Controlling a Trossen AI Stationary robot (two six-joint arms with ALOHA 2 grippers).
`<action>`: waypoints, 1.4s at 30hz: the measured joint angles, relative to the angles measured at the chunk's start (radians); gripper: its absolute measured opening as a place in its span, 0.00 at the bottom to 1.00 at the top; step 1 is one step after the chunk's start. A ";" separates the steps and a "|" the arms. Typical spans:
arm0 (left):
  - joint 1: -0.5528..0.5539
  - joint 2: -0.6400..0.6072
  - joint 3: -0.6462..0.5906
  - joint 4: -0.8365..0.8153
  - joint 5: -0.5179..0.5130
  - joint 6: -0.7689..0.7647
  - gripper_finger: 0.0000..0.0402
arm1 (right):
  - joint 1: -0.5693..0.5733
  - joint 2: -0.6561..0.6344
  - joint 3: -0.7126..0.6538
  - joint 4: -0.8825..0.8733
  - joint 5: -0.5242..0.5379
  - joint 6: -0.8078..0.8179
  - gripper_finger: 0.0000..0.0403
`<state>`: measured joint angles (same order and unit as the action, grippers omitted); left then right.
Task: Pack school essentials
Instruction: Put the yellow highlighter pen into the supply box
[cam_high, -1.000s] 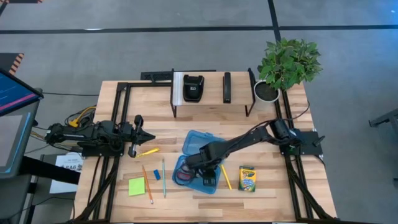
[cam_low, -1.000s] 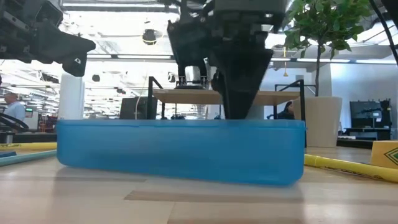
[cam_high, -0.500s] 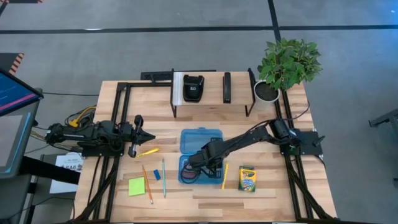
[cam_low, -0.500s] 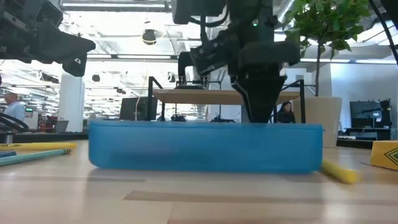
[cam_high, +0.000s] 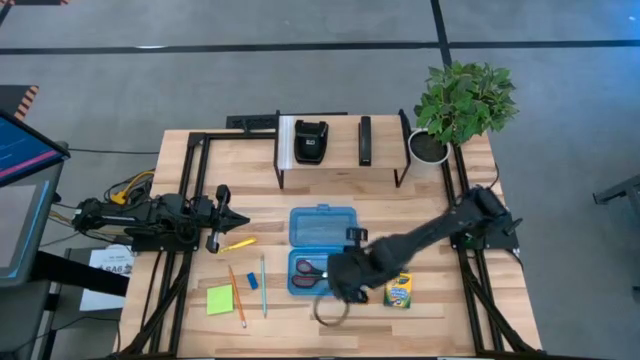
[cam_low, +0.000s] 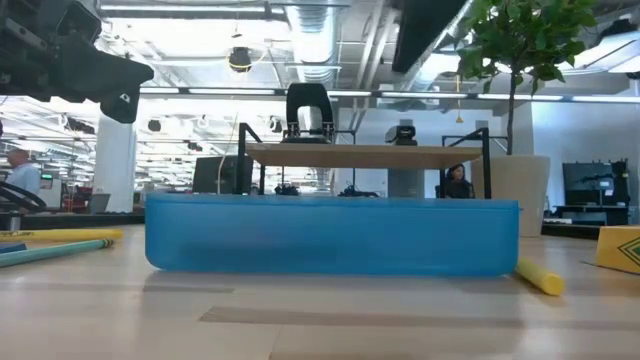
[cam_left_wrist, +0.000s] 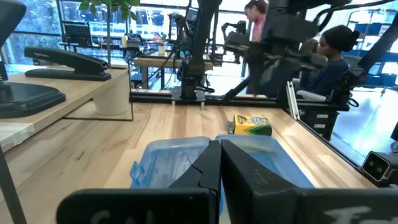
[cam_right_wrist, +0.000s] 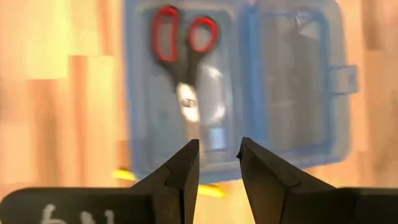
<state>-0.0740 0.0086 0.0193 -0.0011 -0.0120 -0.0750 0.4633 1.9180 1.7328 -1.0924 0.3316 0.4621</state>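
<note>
Case: the translucent blue case lies open in the middle of the table, its lid half on the far side and its tray half on the near side.
Scissors: the red-handled scissors lie alone inside the near tray half, handles toward the left.
Right gripper: the right gripper hangs above the case's near right corner; its fingers stand a narrow gap apart with nothing between them.
Left gripper: the left gripper waits at the table's left side, pointing toward the case; its fingers are pressed together and hold nothing.
Yellow pencils: one yellow pencil lies just in front of the left gripper's tips; another yellow pencil pokes out at the case's near right corner.
Orange and teal pencils: the orange pencil and the teal pencil lie side by side left of the case, running near to far.
Eraser: the blue eraser sits between those two pencils.
Sticky notes: the green sticky-note pad lies at the near left, beside the orange pencil.
Crayons: the crayon box lies flat to the right of the case, close to the right arm.
Far edge: a wooden-topped shelf with black devices on it, and a potted plant at the far right corner.
</note>
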 joint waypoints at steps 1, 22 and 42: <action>0.000 0.000 0.000 0.000 0.000 0.000 0.00 | 0.017 -0.021 -0.029 0.018 0.012 0.018 0.34; 0.000 0.000 0.000 0.000 0.000 -0.122 0.00 | 0.118 -0.539 -0.807 0.812 0.067 0.167 0.30; 0.000 0.109 0.235 -0.382 -0.173 -0.285 0.00 | 0.042 -0.545 -0.824 0.851 0.075 0.127 0.30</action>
<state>-0.0742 0.1173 0.2544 -0.3830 -0.1854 -0.3604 0.5057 1.3735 0.9085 -0.2418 0.4062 0.5887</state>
